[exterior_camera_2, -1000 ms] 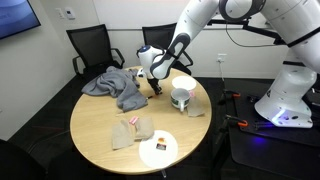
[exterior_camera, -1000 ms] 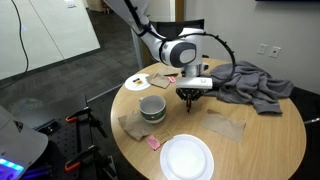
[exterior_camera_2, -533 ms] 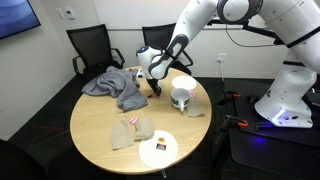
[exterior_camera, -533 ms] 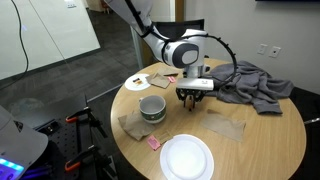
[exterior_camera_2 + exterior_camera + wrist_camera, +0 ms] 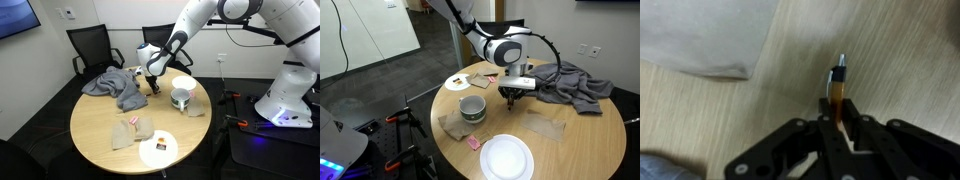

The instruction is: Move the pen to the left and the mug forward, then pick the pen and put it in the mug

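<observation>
The pen (image 5: 838,92), a thin orange stick with a dark tip, points away from the wrist and sits pinched between the black fingers of my gripper (image 5: 838,122), which is shut on it. In both exterior views the gripper (image 5: 513,95) (image 5: 154,88) hangs low over the round wooden table (image 5: 582,135), fingers down, beside the grey cloth. The mug (image 5: 472,107) (image 5: 181,94), squat and off-white, stands upright a short way from the gripper, on a brown napkin. The pen is small but visible in the exterior views.
A crumpled grey cloth (image 5: 570,85) (image 5: 112,84) lies just behind the gripper. A large white plate (image 5: 507,157) (image 5: 158,150) sits near the table's edge. A small saucer (image 5: 457,82), brown napkins (image 5: 545,125) and a pink scrap (image 5: 473,144) lie around. Black chairs (image 5: 88,45) stand behind the table.
The fingers stood a little wider half a second ago and have closed in again around the pen. The arm has shifted very slightly; mug and cloth have not moved.
</observation>
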Available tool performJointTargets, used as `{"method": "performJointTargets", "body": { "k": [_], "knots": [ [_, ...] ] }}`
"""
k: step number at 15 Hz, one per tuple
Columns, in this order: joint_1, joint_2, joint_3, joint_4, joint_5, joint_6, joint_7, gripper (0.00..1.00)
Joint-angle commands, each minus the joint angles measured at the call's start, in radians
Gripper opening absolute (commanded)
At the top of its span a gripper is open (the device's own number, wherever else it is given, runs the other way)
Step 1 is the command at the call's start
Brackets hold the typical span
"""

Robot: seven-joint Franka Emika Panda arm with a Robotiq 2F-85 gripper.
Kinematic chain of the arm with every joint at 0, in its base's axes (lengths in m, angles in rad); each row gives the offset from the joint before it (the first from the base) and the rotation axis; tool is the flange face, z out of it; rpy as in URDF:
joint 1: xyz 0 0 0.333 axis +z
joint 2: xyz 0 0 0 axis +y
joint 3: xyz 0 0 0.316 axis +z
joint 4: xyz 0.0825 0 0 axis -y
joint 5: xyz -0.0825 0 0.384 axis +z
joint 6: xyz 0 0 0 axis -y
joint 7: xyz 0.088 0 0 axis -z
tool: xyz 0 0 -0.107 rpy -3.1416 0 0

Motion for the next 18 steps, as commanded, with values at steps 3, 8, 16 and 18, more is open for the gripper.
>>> {"method": "performJointTargets", "body": {
  "k": [3,8,16,18],
  "knots": [
    [-0.060,-0.208,0.028,-0.126,0.065,0.015,0.017,0.04],
    [-0.084,-0.405,-0.003,-0.287,0.051,0.066,0.007,0.04],
    [-0.090,-0.451,-0.012,-0.323,0.074,0.055,-0.006,0.17],
    [-0.069,-0.453,-0.011,-0.321,0.068,0.054,0.023,0.04]
  ]
}}
